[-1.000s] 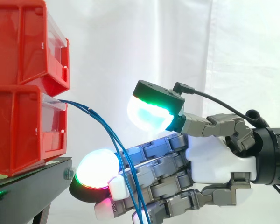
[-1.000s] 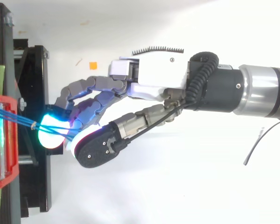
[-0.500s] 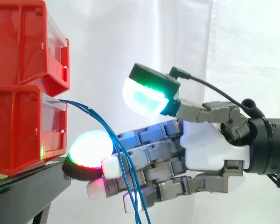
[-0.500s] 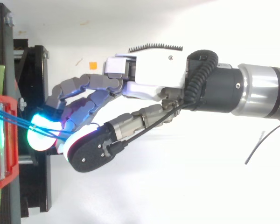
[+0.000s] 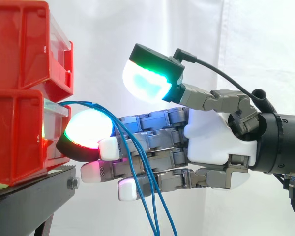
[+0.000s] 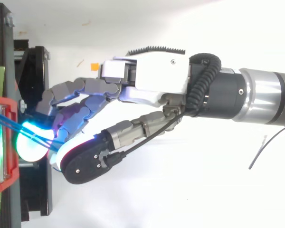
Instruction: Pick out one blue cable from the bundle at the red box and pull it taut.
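Hand at the cable bundle: no strand picked out yet

Setup: two red plastic bins are stacked on a black stand at the left, in front of a white curtain. The thin blue cables come out of the front of the lower red plastic bin. The upper red plastic bin plays no part.

Cables: several strands leave the bin lip together, arc to the right, then drop steeply and run off the bottom of the side view. They hang loose, with no tension visible. From the top view, the strands fan slightly from the bin towards the glowing pads.

Hand: the multi-fingered robot hand enters from the right, its fingers stretched nearly straight towards the bin. Its thumb is raised well clear above them, so the hand is spread and is not pinching. The leading fingertip pad sits just beside the bin front. The strands cross the near side of the fingers and pass under the thumb. I cannot tell whether they touch the fingers or only lie in front of them.

Progress (judgement):
- Approach to the bundle looks done, as the hand is in among the strands.
- Separating one strand is not done, as the cables run together across the fingers.
- Closing thumb and finger on that single strand is left to do.
- Drawing it away to the right until it runs straight from the bin is also left to do.
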